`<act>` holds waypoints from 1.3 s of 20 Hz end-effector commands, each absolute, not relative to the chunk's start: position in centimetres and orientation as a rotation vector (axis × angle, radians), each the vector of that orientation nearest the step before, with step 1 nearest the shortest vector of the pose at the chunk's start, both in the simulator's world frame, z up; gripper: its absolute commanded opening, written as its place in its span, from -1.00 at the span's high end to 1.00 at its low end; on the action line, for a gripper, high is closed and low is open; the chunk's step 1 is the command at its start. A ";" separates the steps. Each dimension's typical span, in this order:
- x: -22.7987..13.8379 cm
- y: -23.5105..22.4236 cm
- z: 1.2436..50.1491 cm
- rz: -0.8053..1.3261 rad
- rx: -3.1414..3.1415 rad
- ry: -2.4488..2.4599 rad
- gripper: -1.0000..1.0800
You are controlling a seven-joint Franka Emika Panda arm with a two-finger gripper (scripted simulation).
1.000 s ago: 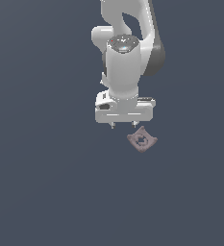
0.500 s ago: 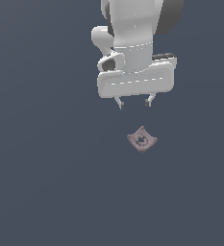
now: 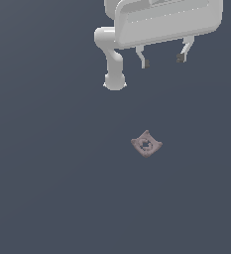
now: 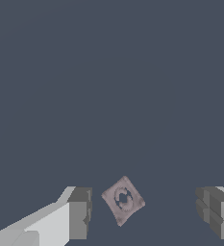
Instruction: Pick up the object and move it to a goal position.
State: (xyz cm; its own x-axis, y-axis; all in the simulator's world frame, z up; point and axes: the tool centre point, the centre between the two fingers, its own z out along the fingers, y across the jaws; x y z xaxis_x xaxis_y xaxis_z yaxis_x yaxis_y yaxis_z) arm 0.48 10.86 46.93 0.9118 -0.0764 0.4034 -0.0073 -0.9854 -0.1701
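Flat object (image 3: 146, 144) corner-on like a diamond, no long axis; end effector (image 3: 162, 60) wide open, empty.

Your arm (image 3: 114, 64) and the gripper (image 3: 162, 59) body run off the exterior view's top edge. In the wrist view both fingers (image 4: 77, 218) are cut by the frame edges. The object's (image 3: 146, 144) surface pattern is small but visible.

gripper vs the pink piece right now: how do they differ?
Colour: the gripper is white with dark fingertips; the piece is dusty pink-brown.
Pose: the gripper hangs in the air, jaws open and empty; the piece lies flat on the dark surface, untouched.
Shape: two separate fingers against one flat square with a central hole.
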 end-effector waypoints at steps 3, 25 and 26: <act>-0.9 13.2 51.4 -0.731 -2.900 0.054 -0.62; -5.4 28.4 53.3 -1.011 -3.074 -0.055 -0.62; -5.4 29.0 52.5 -1.011 -3.091 -0.059 -0.62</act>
